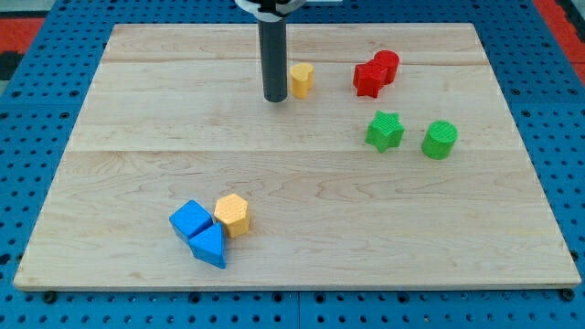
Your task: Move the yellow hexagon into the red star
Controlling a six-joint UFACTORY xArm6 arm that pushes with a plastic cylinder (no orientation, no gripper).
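I have no jaws that open or close, so nothing is held; I have only a dark rod, and my tip (274, 99) stands on the desk (292, 183) near the view's top, a little left of the middle. Just to its right, almost touching the rod, is a small yellow block (302, 79); I cannot tell its shape for sure. The yellow hexagon (232, 216) is far from my tip, in the lower left part of the desk. It touches a blue cube (191, 220) on its left, and a blue triangular block (209, 246) lies just below both of them. The red star (368, 79) is near the view's top, to the right of the small yellow block, well apart from the hexagon. A red cylinder (388, 64) touches the star on its upper right side. Below them stands a green star (384, 131), and a green cylinder (440, 139) is near it on the right, apart from it.
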